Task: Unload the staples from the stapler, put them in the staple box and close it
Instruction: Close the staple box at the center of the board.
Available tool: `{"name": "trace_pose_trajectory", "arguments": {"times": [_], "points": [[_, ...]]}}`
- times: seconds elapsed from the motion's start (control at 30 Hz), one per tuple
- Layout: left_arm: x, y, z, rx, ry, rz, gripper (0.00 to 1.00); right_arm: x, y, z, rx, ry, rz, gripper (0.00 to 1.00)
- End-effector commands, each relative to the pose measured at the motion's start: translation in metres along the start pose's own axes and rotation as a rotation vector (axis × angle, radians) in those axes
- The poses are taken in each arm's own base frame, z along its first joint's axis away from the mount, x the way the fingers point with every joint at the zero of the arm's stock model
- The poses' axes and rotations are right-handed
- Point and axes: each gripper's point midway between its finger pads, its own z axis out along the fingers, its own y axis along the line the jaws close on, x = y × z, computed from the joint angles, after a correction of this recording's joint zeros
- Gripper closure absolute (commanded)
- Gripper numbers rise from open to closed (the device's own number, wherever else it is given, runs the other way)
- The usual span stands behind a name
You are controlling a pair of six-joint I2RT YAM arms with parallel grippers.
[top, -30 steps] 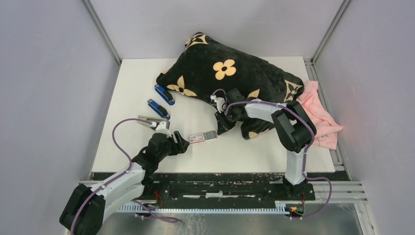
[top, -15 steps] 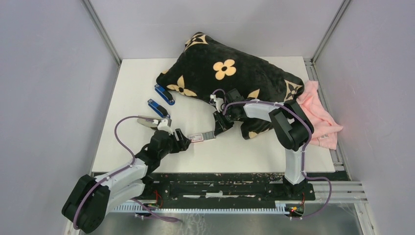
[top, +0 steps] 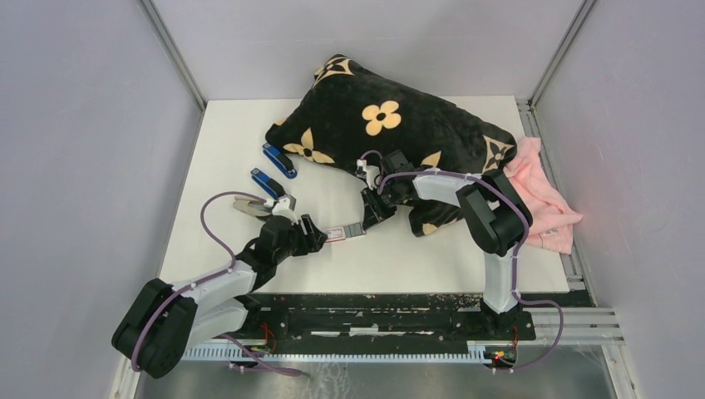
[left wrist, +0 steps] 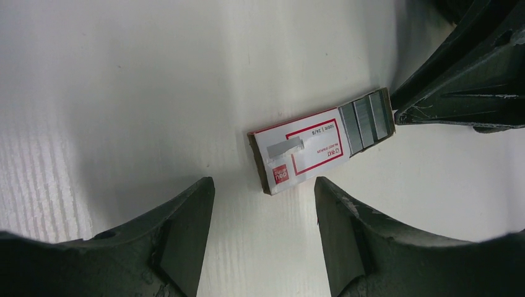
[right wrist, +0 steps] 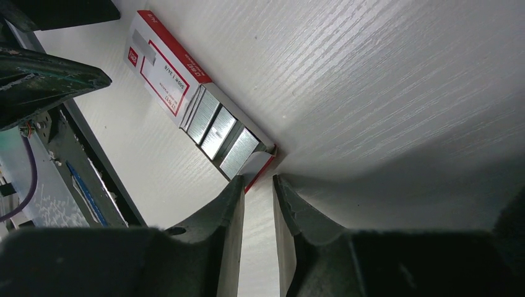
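A small white-and-red box (top: 337, 235) lies on the white table, its tray slid out to the right. Silvery strips of staples (left wrist: 366, 119) (right wrist: 220, 133) lie side by side in the tray. My left gripper (top: 312, 242) (left wrist: 263, 185) is open, its fingers straddling the box's left corner without touching it. My right gripper (top: 368, 219) (right wrist: 257, 180) sits at the tray's right end with only a narrow gap between its fingers, and the tray's red corner is at their tips. Two blue staplers (top: 279, 160) (top: 269, 184) lie at the back left.
A black pillow with tan flowers (top: 382, 120) fills the back of the table, with the right arm's elbow beside it. A pink cloth (top: 544, 199) lies at the right edge. A grey metal stapler-like item (top: 249, 206) lies just left of the left wrist.
My left arm has reached forward to the box's left end and its jaws have narrowed a little. The right jaws have parted slightly at the tray end.
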Motion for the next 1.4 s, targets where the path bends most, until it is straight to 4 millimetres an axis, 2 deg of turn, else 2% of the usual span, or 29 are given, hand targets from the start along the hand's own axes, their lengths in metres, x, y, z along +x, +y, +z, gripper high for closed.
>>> {"name": "trace_pose_trajectory", "arguments": {"times": [0.0, 0.37, 0.8, 1.37], "points": [[0.009, -0.002, 0.004, 0.006, 0.048, -0.016, 0.32, -0.009, -0.010, 0.003, 0.038, -0.011, 0.012, 0.71], [0.015, -0.005, 0.010, 0.018, 0.089, -0.017, 0.37, -0.008, -0.011, 0.005, 0.043, -0.006, 0.022, 0.76], [0.024, -0.007, 0.013, 0.034, 0.129, -0.024, 0.39, -0.008, -0.005, 0.008, 0.029, -0.001, 0.022, 0.74], [0.028, -0.012, 0.016, 0.062, 0.151, -0.038, 0.43, -0.007, 0.003, 0.013, -0.007, 0.005, 0.038, 0.79]]}}
